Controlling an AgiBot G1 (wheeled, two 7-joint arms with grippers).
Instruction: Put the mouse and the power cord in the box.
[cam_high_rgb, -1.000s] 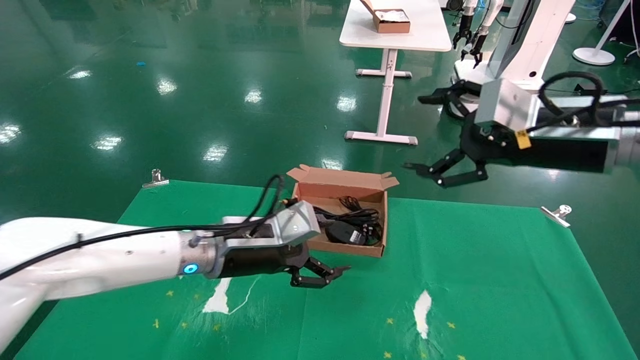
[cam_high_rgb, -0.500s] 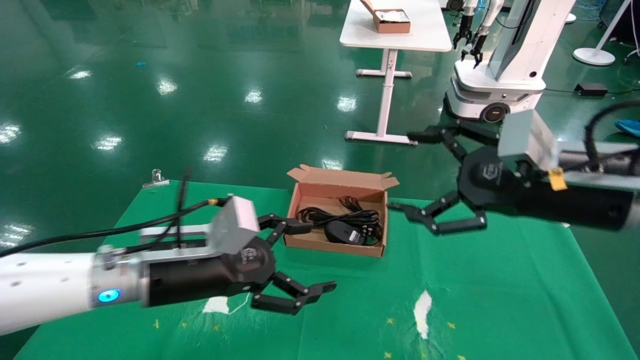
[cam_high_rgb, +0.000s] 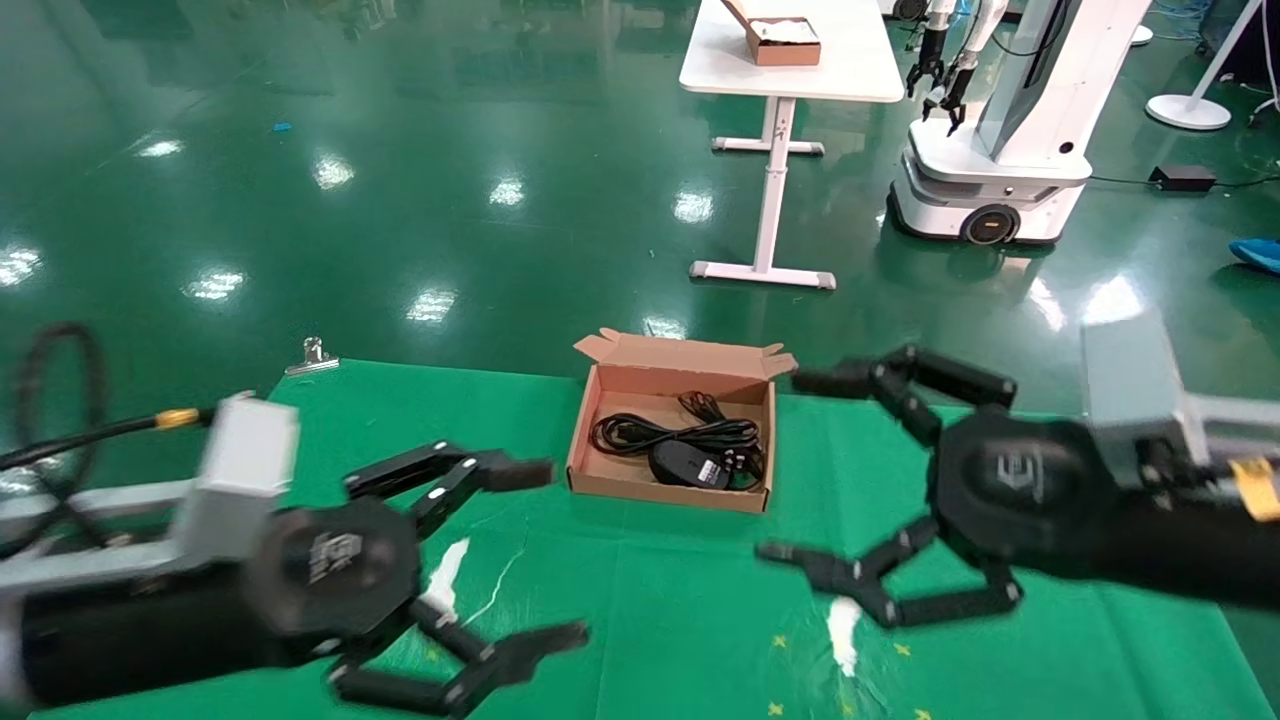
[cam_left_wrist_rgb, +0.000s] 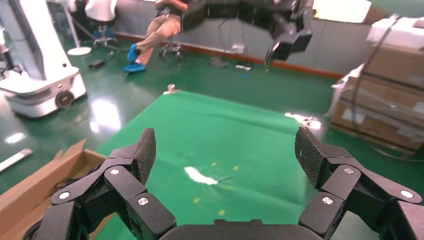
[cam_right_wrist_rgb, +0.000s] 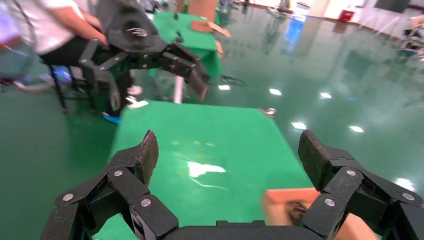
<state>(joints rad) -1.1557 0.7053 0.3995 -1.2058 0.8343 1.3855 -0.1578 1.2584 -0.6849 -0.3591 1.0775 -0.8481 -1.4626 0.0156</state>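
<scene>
The brown cardboard box (cam_high_rgb: 665, 497) sits on the green cloth with its flaps along the far edge. Inside it lie the black mouse (cam_high_rgb: 682, 466) and the coiled power cord (cam_high_rgb: 650, 432), its plug (cam_high_rgb: 738, 462) at the right end. My left gripper (cam_high_rgb: 548, 552) hovers open, near and left of the box, holding nothing. My right gripper (cam_high_rgb: 797, 467) hovers open just right of the box, also holding nothing. In the left wrist view the left gripper (cam_left_wrist_rgb: 226, 150) spreads wide over cloth, a box corner (cam_left_wrist_rgb: 30, 185) beside it. The right wrist view shows the right gripper (cam_right_wrist_rgb: 227, 150) open beside the box (cam_right_wrist_rgb: 282, 200).
The green cloth (cam_high_rgb: 1000, 500) has white torn patches (cam_high_rgb: 845, 625) and metal clips (cam_high_rgb: 312, 358) at its far corners. Beyond it stand a white table (cam_high_rgb: 800, 70) with a small reddish-brown box (cam_high_rgb: 780, 42) and another robot (cam_high_rgb: 990, 180).
Both arms have drawn back toward me. The left gripper left the box's front-left corner and opened wider; the right gripper drew back level from beyond the box's far right.
</scene>
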